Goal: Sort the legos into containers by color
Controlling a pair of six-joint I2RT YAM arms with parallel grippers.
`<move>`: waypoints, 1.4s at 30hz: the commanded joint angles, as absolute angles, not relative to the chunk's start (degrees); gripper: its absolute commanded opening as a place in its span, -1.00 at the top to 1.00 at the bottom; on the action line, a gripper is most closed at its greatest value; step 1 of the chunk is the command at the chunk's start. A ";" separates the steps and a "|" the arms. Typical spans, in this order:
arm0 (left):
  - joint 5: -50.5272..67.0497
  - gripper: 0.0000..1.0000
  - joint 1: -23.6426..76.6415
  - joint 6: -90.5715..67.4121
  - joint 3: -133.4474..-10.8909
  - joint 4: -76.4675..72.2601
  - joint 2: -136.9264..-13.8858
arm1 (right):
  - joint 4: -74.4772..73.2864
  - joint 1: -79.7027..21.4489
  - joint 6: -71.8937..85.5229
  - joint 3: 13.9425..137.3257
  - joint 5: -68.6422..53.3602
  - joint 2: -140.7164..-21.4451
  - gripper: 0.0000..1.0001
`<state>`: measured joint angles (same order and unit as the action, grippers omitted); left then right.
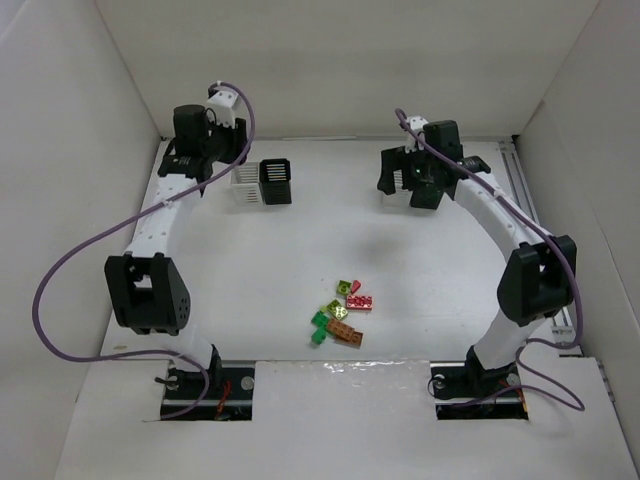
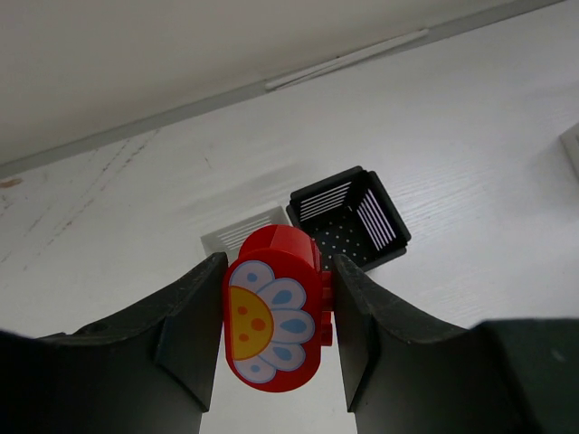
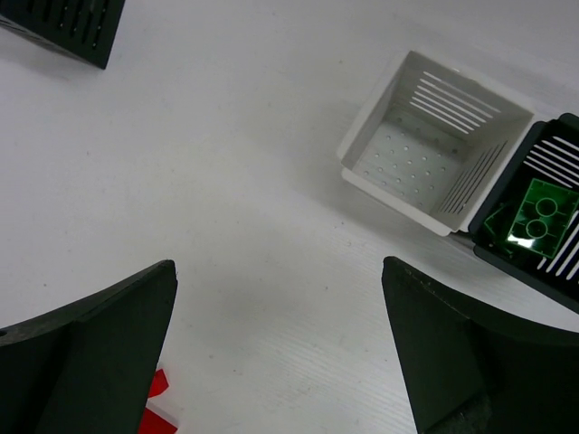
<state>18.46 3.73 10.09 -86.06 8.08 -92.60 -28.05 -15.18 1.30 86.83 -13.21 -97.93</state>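
Holding red flower-print lego (image 2: 271, 312) clamped in left fingers (image 2: 185, 330) near white bin (image 2: 237, 233), for dropping; my right fingers (image 3: 90, 339) apart, empty.

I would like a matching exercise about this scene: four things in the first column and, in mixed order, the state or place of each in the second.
1. red flower brick
2. green brick
3. white bin in the right wrist view
4. right jaws

A. wide open, holding nothing
B. empty inside
C. clamped between the left jaws
D. lying in a black bin

Pairs: 1-C, 2-D, 3-B, 4-A.
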 commanded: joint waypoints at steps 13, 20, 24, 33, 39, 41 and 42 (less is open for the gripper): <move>17.58 0.86 2.55 8.61 -87.71 -0.26 -105.11 | -28.12 -15.73 0.09 90.26 -14.68 -98.79 -0.98; 17.58 0.50 2.55 9.14 -88.86 -0.26 -107.84 | -28.12 -15.73 -0.53 90.26 -15.82 -99.32 -0.98; 17.58 -0.05 2.55 9.67 -89.38 -0.26 -107.84 | -28.65 -15.73 -2.72 89.74 -18.36 -99.32 -0.98; 18.98 -1.00 2.55 8.53 -90.34 -3.36 -95.38 | -31.10 -16.26 -7.73 86.13 -23.11 -98.17 -0.98; 17.94 -1.00 0.97 6.94 -96.59 3.68 -87.90 | -33.39 -20.21 -14.66 80.79 -25.31 -95.10 -0.98; 16.62 -0.97 -0.52 7.47 -94.41 5.27 -84.39 | -34.18 -22.22 -16.34 79.02 -24.79 -95.10 -0.98; 16.61 -0.97 -1.05 7.99 -90.31 5.88 -82.98 | -34.71 -22.85 -17.30 77.97 -24.79 -95.10 -0.98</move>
<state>17.72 0.60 8.32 -93.45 2.70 -87.57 -32.64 -20.21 -12.38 79.85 -22.98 -97.80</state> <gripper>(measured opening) 0.989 0.992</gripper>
